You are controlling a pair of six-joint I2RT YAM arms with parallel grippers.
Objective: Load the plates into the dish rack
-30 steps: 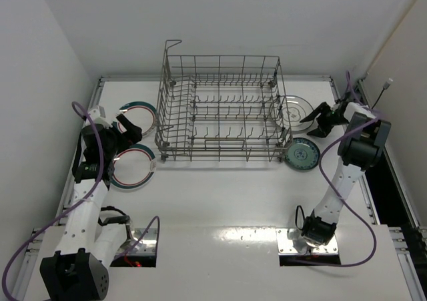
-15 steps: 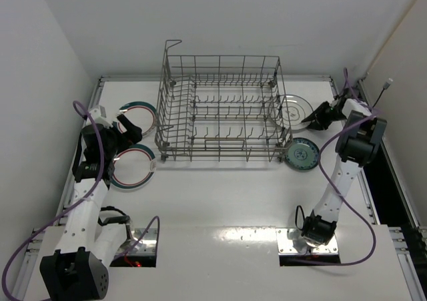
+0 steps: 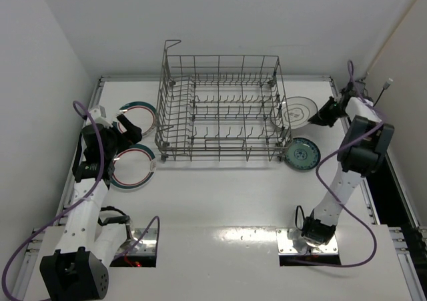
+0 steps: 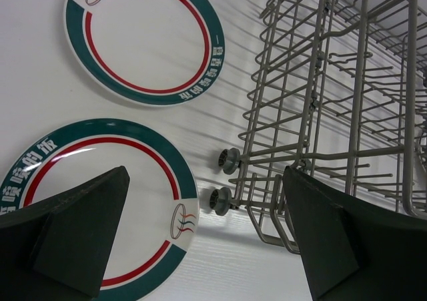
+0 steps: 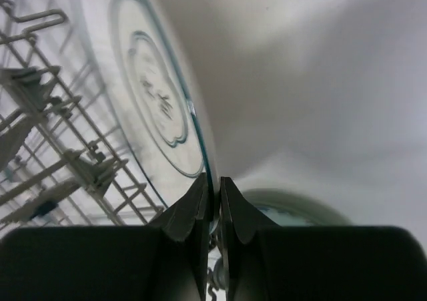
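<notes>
One big wire dish rack (image 3: 220, 111) stands in the middle, two ringed plates (image 3: 132, 167) lie at its left below the wide-open left gripper (image 3: 131, 129), and the right gripper (image 3: 315, 119) pinches the rim of the plain white plate (image 3: 293, 107) at its right.

The right claw (image 5: 215, 182) pinches the rim of the white plate (image 5: 155, 101), close beside the dish rack (image 5: 83, 165).

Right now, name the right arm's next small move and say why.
Probably lift the white plate slightly and tip it toward the dish rack: the right gripper is shut on its rim, and the rack beside it holds no plates.
</notes>
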